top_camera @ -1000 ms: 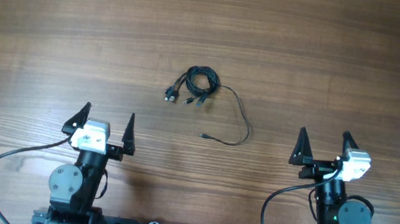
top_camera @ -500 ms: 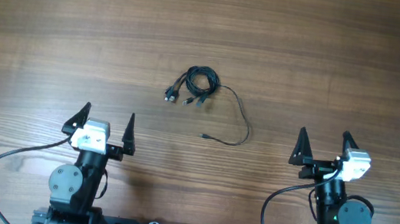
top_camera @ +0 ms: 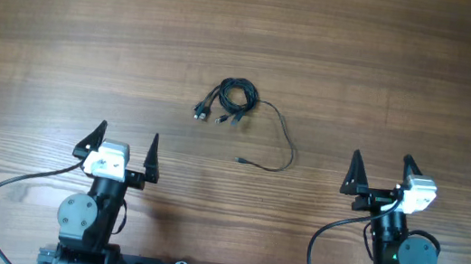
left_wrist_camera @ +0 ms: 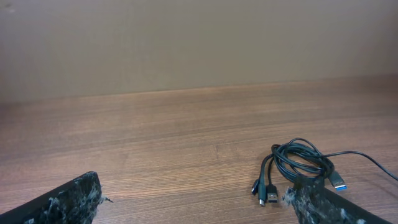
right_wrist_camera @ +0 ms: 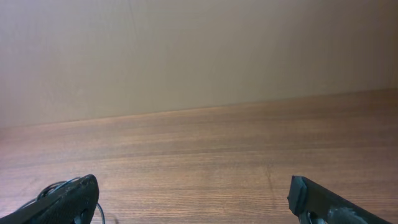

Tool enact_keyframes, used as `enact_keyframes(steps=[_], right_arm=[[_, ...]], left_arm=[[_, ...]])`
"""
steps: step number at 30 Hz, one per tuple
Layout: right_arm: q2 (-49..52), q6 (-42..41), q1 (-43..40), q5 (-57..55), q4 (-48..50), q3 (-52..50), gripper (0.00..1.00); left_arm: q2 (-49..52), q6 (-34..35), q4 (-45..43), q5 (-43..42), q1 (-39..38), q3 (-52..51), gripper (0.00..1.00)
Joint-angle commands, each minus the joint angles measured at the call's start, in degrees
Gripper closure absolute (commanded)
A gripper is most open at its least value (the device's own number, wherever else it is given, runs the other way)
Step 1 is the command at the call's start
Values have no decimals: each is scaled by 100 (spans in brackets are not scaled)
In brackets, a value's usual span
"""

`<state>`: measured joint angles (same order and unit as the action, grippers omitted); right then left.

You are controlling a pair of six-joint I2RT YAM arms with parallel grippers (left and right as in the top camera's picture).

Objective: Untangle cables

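you have a wooden table (top_camera: 68, 19), brown grain running left to right, filling the overhead frame. the only things lying on it are the cables (top_camera: 239, 94), a little above centre: a small, tight black bundle of loops. a few plugs (top_camera: 202, 112) poke out at the bundle's lower left, flat on the wood. one loose strand (top_camera: 287, 143) leaves the bundle's right side, curves down and bends back left, ending in a small plug just below centre. in the left wrist view the cables (left_wrist_camera: 300, 163) sit on the table (left_wrist_camera: 155, 137) at lower right, one plug tipped blue. the right wrist view shows the same table (right_wrist_camera: 217, 149) across the lower half of the frame.
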<state>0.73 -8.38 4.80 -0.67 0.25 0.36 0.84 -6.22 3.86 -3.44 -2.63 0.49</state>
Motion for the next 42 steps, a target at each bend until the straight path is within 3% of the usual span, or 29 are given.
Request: enact_keyframes(steps=[1,31,37,42], right_arm=[[-46,-76,24,-79,28,-7,0],[-46,-76,24,-79,28,-7,0],[-46,-74,24,-79,28,-7,0],[-46,-79,24,-79,28,-7,0]], left_arm=[[-57,-87,48,68,28,-17,0],[-50,-232,-195,68,28,-15,0],[-33,979,-214,68,28,713,0],[411,1211,553,26,28,1954,0]])
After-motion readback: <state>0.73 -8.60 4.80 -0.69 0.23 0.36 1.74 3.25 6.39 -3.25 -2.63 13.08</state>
